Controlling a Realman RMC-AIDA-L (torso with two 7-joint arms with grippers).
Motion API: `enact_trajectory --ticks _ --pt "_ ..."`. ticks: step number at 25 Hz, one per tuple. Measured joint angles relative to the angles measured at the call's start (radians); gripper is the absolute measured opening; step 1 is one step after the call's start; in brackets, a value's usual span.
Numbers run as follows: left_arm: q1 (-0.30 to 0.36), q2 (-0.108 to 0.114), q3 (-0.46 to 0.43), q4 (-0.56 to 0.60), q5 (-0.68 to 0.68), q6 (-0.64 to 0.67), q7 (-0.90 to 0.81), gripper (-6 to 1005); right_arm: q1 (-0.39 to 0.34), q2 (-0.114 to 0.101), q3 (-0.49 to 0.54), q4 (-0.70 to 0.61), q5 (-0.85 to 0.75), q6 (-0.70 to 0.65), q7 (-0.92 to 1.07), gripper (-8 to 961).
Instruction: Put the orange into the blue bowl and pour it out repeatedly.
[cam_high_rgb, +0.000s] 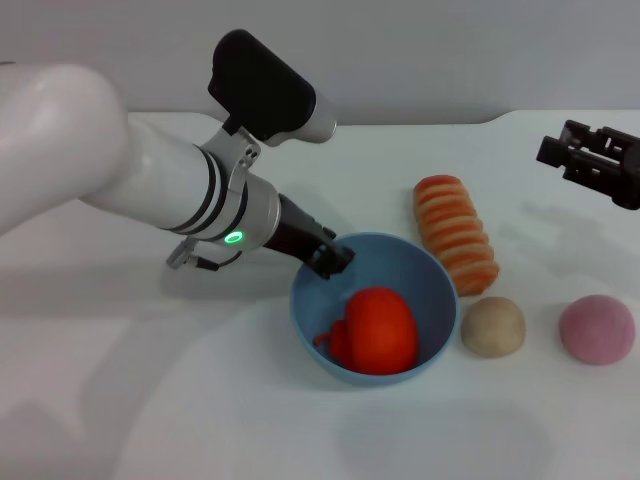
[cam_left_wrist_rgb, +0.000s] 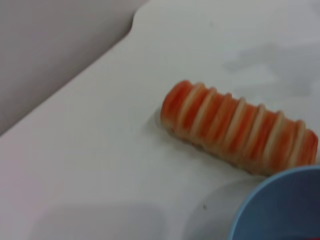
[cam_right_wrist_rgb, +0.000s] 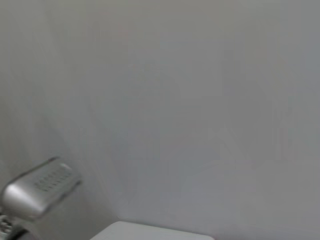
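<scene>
A large white left arm reaches in from nine o'clock, its left gripper (cam_high_rgb: 332, 256) opening at the blue bowl's rim at about ten o'clock. The bowl, light blue, glossy and deep, sits on the white table (cam_high_rgb: 150, 400). Inside it, toward six o'clock, rests the orange (cam_high_rgb: 381, 330), a bright red-orange round toy filling much of the bottom. A striped bread loaf (cam_high_rgb: 456, 233) lies just beyond the bowl at two o'clock. The right gripper (cam_high_rgb: 592, 162) hangs idle at the far right, its opening impossible to judge.
</scene>
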Motion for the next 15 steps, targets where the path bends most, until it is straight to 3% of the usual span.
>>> enact_trajectory --ticks 5,7,11,12,13,15 --pt "0.047 0.002 -0.016 0.1 0.001 -0.041 0.003 328 -0.006 0.0 0.015 0.01 0.001 0.014 -0.015 586" --pt "0.093 0.002 -0.022 0.164 0.002 -0.127 0.01 411 -0.009 0.005 0.034 0.015 0.011 0.016 -0.069 586" --pt "0.187 -0.001 0.003 0.193 -0.012 -0.407 0.007 557 -0.015 0.011 0.046 0.105 0.087 0.023 -0.249 586" --pt "0.187 -0.001 0.003 0.193 -0.012 -0.407 0.007 578 -0.015 0.01 0.046 0.154 0.127 0.03 -0.32 586" --pt "0.226 0.0 0.065 0.161 -0.016 -0.594 0.015 600 -0.014 0.01 0.046 0.188 0.156 0.041 -0.375 586" --pt "0.26 0.002 0.151 0.111 -0.015 -0.8 0.021 642 -0.014 0.01 0.046 0.254 0.217 0.075 -0.496 586"
